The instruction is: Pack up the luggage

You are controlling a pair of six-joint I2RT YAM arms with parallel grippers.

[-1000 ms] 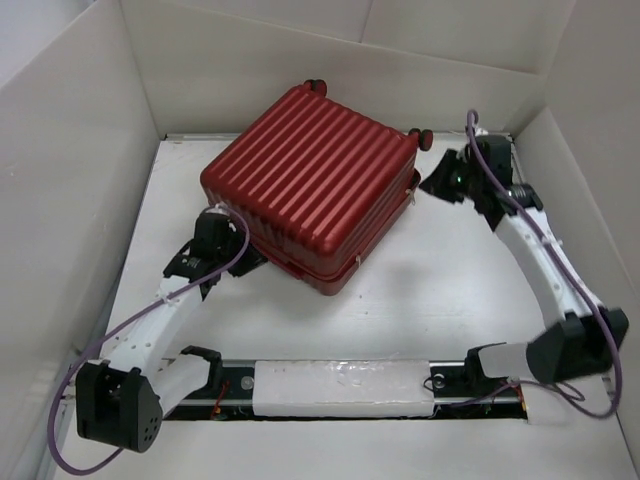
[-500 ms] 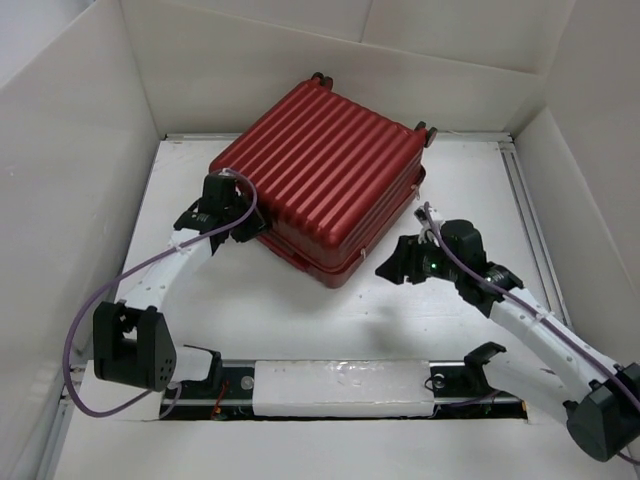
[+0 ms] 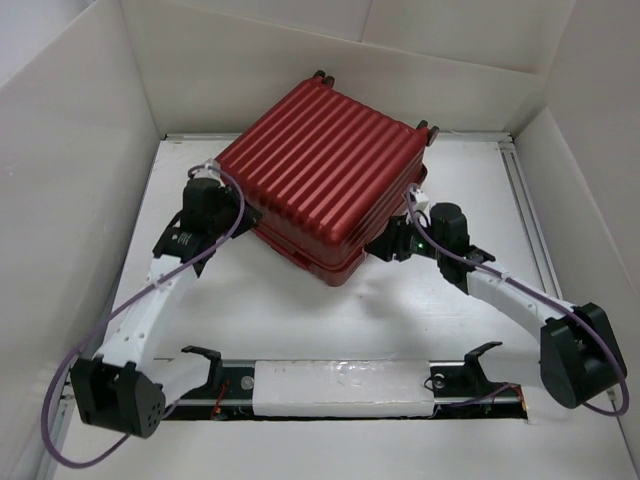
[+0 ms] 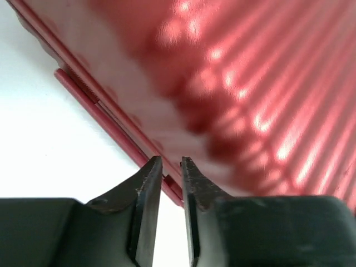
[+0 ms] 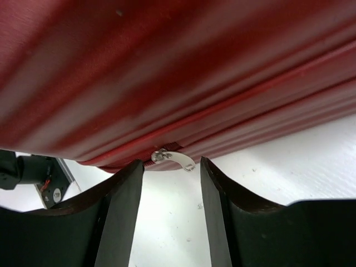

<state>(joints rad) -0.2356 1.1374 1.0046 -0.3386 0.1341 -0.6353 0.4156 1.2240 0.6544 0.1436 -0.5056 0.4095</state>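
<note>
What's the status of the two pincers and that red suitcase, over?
Left pincer nearly shut at the luggage seam. Right pincer open, zipper pull just ahead of its gap. Luggage closed, lying flat. Nothing in the way.

Closed red ribbed luggage [image 3: 325,170], apparently flat

luggage [image 3: 325,165] shell glossy ribbed plastic (its zipper pull [image 5: 173,159] shiny metal); table [image 3: 300,320] matt.

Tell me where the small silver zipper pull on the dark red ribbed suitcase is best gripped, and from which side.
Grip the free end of the small silver zipper pull, coming level from the near-right side of the dark red ribbed suitcase. It juts from the seam there, in line with the open right gripper.
</note>
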